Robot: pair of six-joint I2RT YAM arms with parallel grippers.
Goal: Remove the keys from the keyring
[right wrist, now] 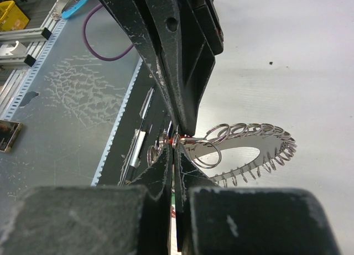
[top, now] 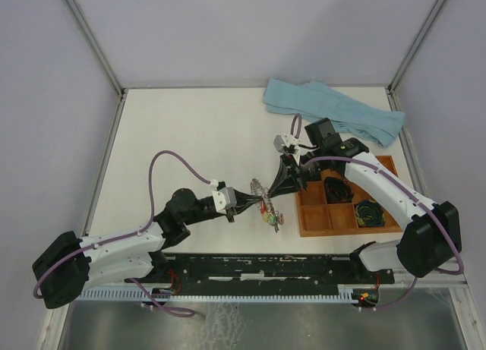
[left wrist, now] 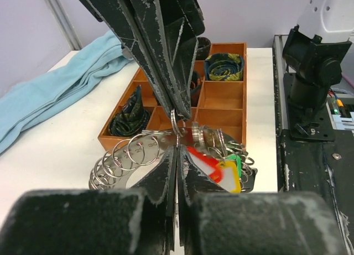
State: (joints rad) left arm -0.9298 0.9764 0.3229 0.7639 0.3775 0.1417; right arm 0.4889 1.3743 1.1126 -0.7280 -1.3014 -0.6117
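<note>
The keyring [top: 258,187], a silvery flat ring fringed with small metal loops, hangs high above the table between both grippers. My left gripper [top: 247,200] is shut on its edge from the left. My right gripper [top: 275,189] is shut on it from the right. In the left wrist view my left gripper [left wrist: 178,148] pinches a small loop of the keyring [left wrist: 119,161], with the right fingers [left wrist: 166,61] coming down onto the same spot. The keys [left wrist: 221,167], red, green and yellow tags, dangle on the ring's right. In the right wrist view my right gripper [right wrist: 175,145] grips the keyring [right wrist: 249,151] tip to tip with the left fingers [right wrist: 177,67].
An orange compartment tray [top: 345,232] stands right of the grippers with dark coiled bundles [top: 336,189] in some cells. A light blue cloth [top: 334,111] lies at the back right. The black rail [top: 258,266] runs along the near edge.
</note>
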